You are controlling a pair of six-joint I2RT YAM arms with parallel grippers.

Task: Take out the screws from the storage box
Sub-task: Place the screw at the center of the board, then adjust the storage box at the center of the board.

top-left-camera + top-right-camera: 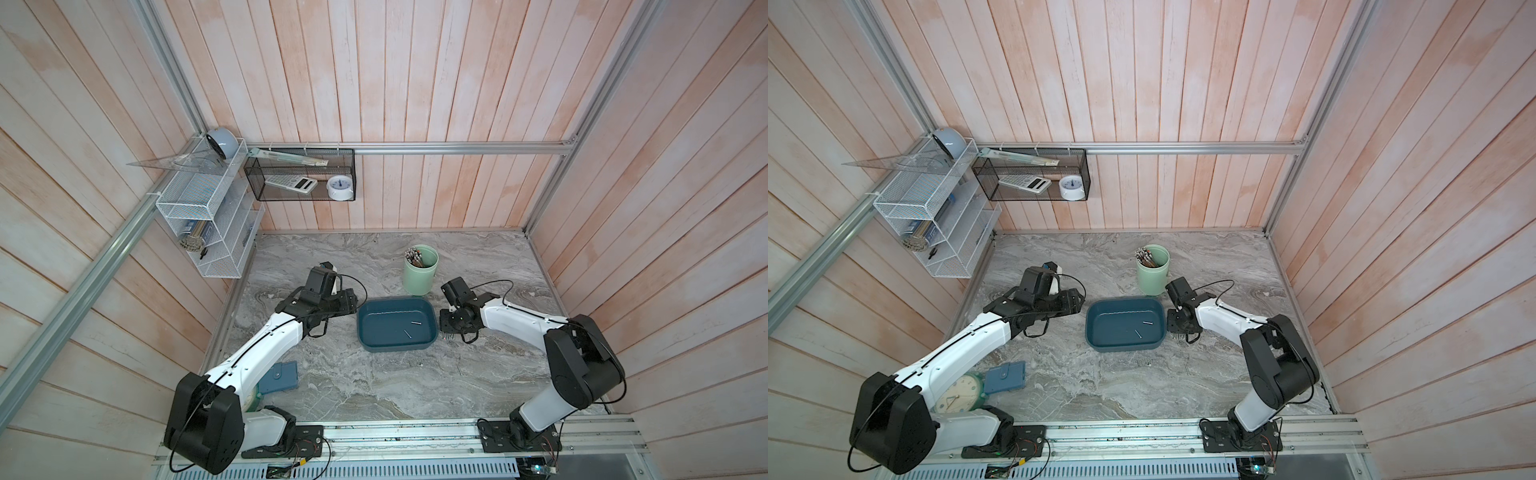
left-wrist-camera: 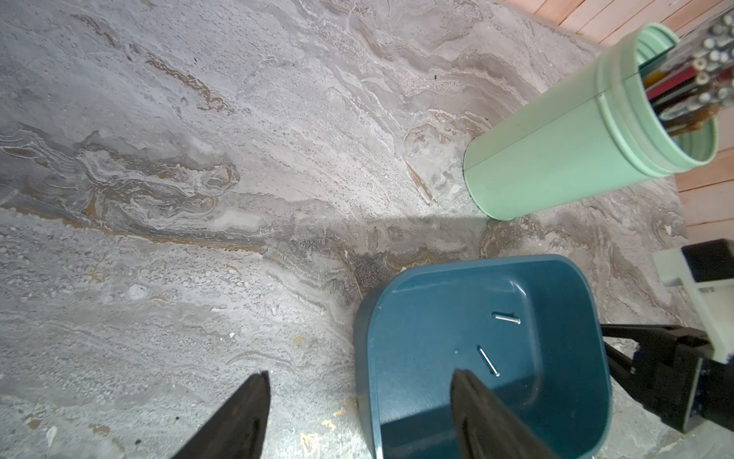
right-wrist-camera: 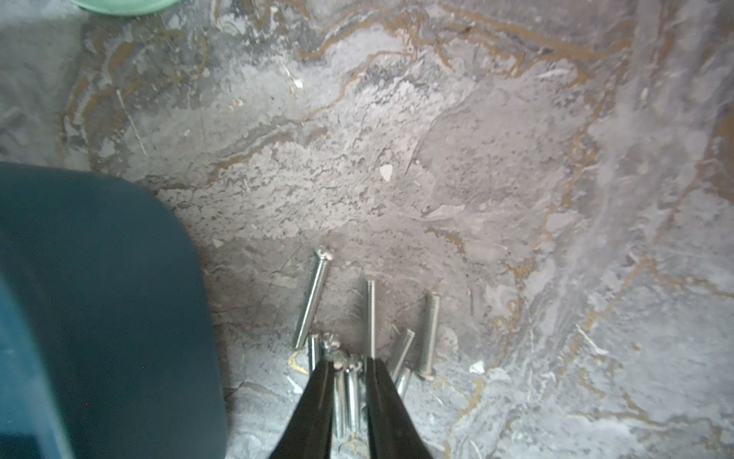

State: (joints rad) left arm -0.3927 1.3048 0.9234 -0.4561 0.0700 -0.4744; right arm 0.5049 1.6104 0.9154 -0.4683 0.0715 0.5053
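Lifting your right gripper (image 3: 350, 361), fingers narrowly parted around two screws (image 3: 345, 393) of the pile on the table (image 3: 437, 159) at 3 o'clock of the storage box (image 1: 382, 328), could snag and scatter them; two more lie inside, away from your empty, wide-spread left gripper (image 2: 360, 373) at 9 o'clock.

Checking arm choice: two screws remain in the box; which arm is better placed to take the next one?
Right, likely. The left jaws stand open off the box's left side, away from the screws inside. The right jaws are just outside the box, low at the pile on the table.
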